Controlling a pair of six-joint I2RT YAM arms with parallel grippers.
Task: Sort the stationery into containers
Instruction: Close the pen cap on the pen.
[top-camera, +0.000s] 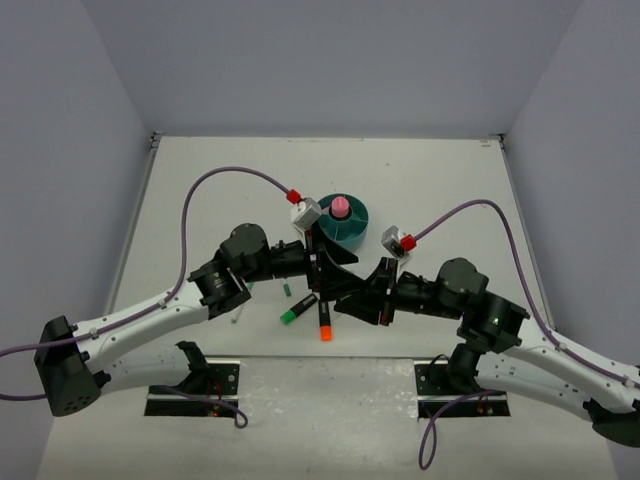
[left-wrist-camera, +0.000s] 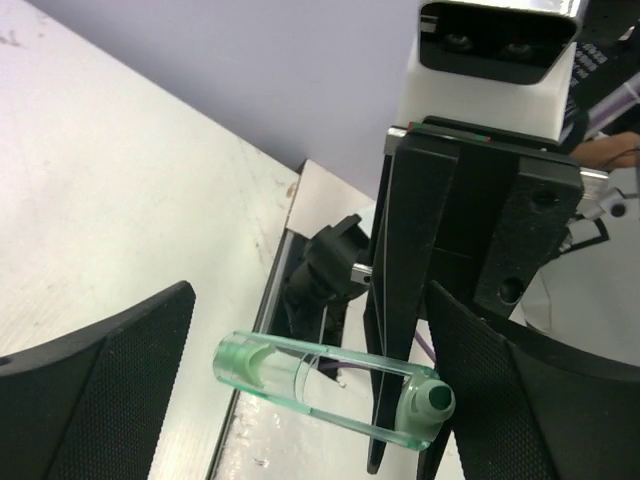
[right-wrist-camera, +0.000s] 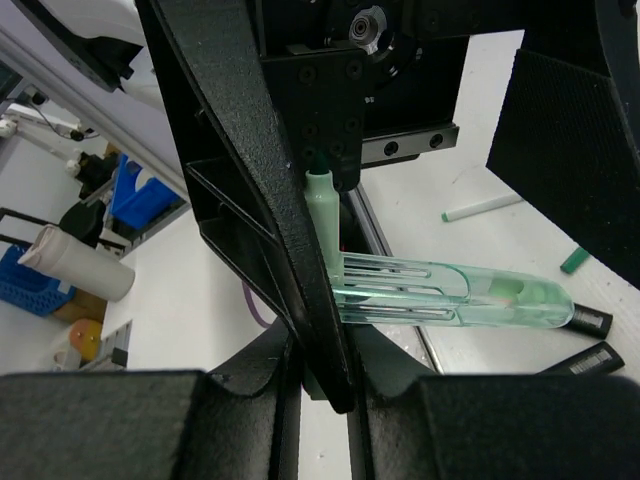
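My right gripper (top-camera: 347, 290) (right-wrist-camera: 325, 350) is shut on one end of a clear green highlighter (left-wrist-camera: 320, 382) (right-wrist-camera: 450, 295), held above the table between the two arms. A dark green tip (right-wrist-camera: 318, 183) sticks out by its fingers. My left gripper (top-camera: 322, 272) (left-wrist-camera: 310, 335) is open, with its fingers on either side of the highlighter and not closed on it. The teal organizer (top-camera: 358, 232) stands just behind the grippers with a pink-capped glue stick (top-camera: 340, 207) upright in its middle. A green highlighter (top-camera: 297, 311) and an orange highlighter (top-camera: 325, 325) lie on the table in front.
A white pen with a green cap (right-wrist-camera: 480, 207) lies on the table by the left arm. A small green piece (top-camera: 286, 289) lies near the left wrist. The two arm bases (top-camera: 200, 385) are bolted at the near edge. Purple cables (top-camera: 230, 172) loop above both arms.
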